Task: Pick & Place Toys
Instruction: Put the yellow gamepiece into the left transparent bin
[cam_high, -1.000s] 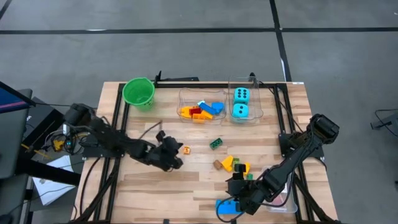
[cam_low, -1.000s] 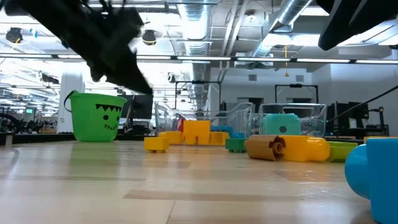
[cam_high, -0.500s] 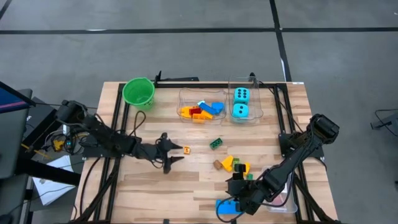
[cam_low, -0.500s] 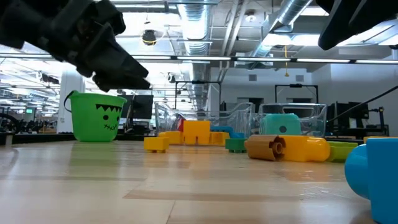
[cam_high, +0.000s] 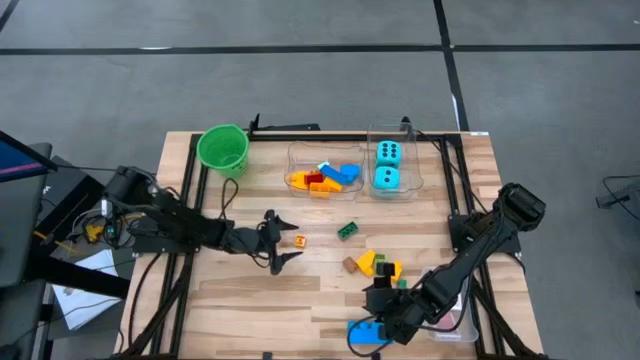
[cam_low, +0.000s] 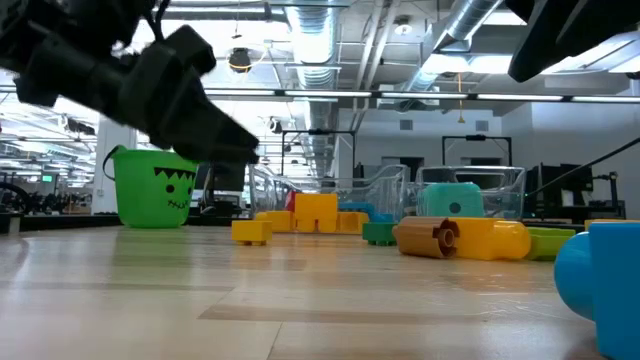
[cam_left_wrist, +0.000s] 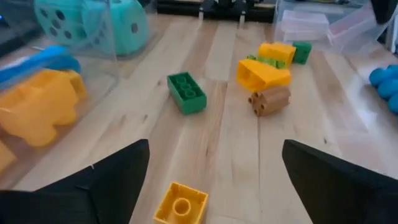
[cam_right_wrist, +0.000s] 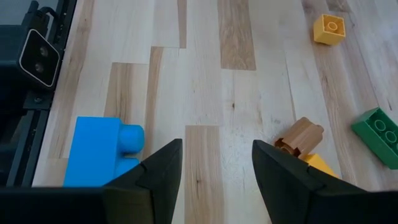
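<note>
Left wrist view: left gripper (cam_left_wrist: 211, 186), fingers spread and empty, hovers over the small yellow square plastic block (cam_left_wrist: 181, 203), which lies on the wooden table (cam_left_wrist: 230, 143) at the green brick's (cam_left_wrist: 186, 93) six o'clock. Descend centred before closing. Right gripper (cam_right_wrist: 217, 171), part-open and empty, waits.

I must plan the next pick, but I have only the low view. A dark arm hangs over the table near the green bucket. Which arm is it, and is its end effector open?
Observer: It is the left arm. The left end effector is open and empty, just short of the small yellow block.
Operator: What lies beyond that block?
Observer: The green brick lies alone on the wood, then a brown piece touching a yellow block.
Operator: And the right arm?
Observer: The right end effector is at the near edge, beside the big blue block, holding nothing.
Operator: Are the dice loose?
Observer: No, both cyan dice are in a clear tub.
</note>
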